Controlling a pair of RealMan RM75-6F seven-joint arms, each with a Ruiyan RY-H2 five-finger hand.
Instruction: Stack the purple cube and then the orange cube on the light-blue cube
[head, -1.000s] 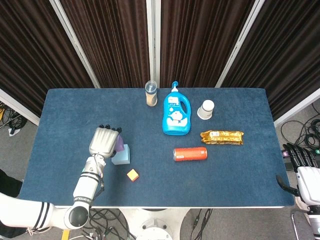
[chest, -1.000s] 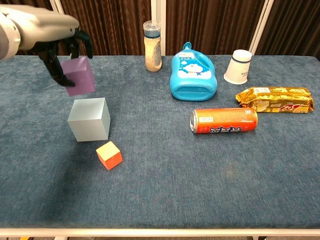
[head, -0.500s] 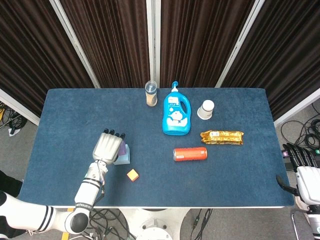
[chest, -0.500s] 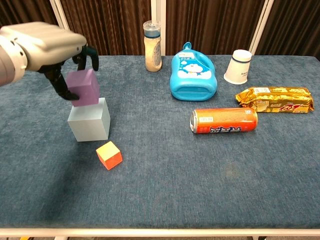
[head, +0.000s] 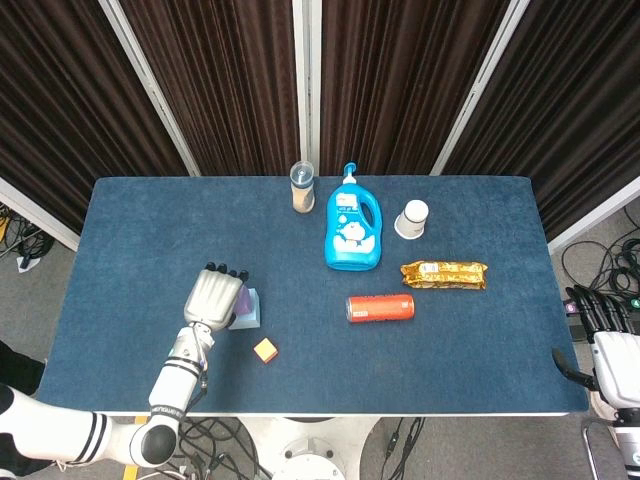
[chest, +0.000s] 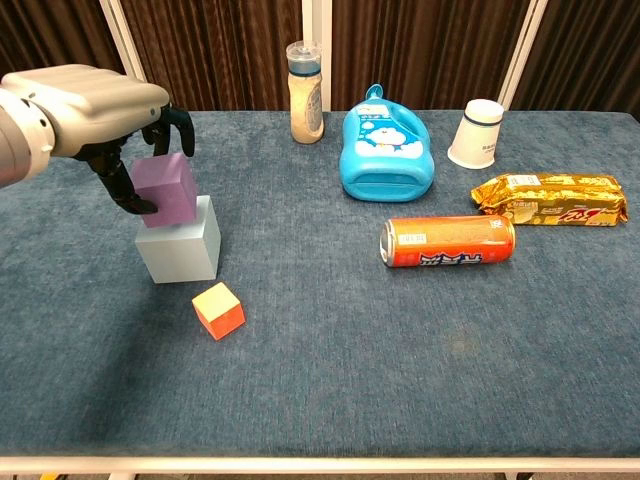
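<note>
Left hand has lowered purple cube onto light-blue cube.

Colours on the dark blue table

The left hand is pale grey with black fingers; it grips a purple cube above a light-blue cube, near an orange cube with a yellow top. The bottle is beige with a blue-grey cap, the jug bright blue with a cartoon label, the cup white with 1 dark band, the can orange, the snack packet golden. The right hand shows black fingers on a white wrist. Curtains are dark brown.
</note>
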